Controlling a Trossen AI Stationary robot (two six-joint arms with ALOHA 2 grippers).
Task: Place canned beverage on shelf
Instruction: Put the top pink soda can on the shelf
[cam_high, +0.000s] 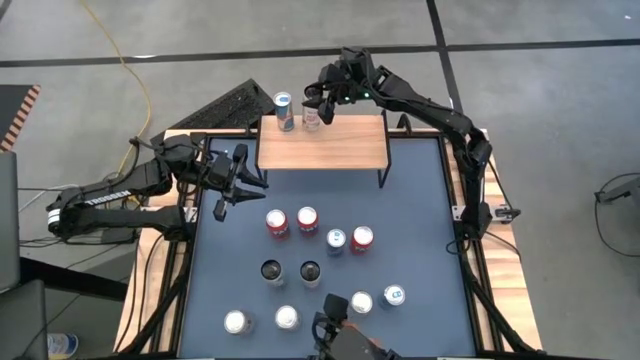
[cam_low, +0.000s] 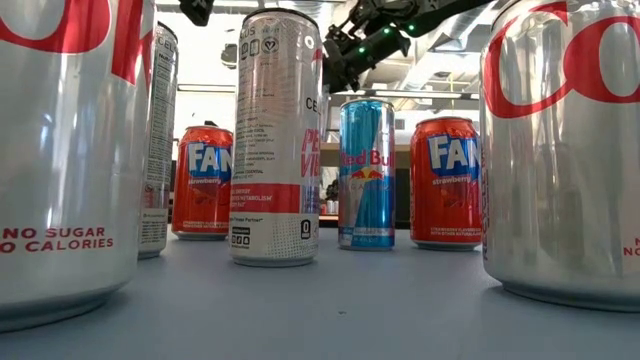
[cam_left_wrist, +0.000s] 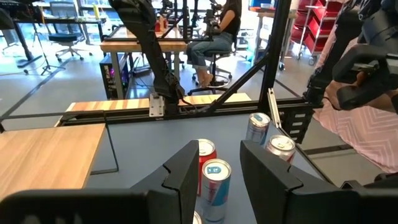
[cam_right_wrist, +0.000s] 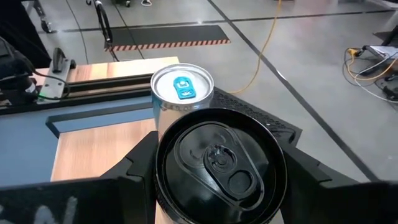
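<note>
The right gripper (cam_high: 314, 112) was at the far edge of the shelf (cam_high: 322, 150), its fingers clamped on either side of a black-topped can (cam_right_wrist: 219, 167). From overhead that can looked white-bodied and stood on the wooden top just beside a can with a blue tab (cam_high: 284, 110) already parked at the far-left corner. My reading: the held can was being set close to its neighbour to keep the rest of the top free for more. I could not tell whether its base was fully down on the wood.

The left gripper (cam_high: 236, 180) waited over the blue mat just left of the shelf, fingers apart and holding nothing, pointed toward the cluster of cans near mid-table.

The shelf itself was a low rack with a light wooden rectangular top on thin black legs, bare except for the two cans at its far edge.

Still on the mat: two red cans (cam_high: 277, 222), a blue-and-silver one (cam_high: 336, 240), another red, two dark-topped cans, and several silver-topped ones nearer the front.
</note>
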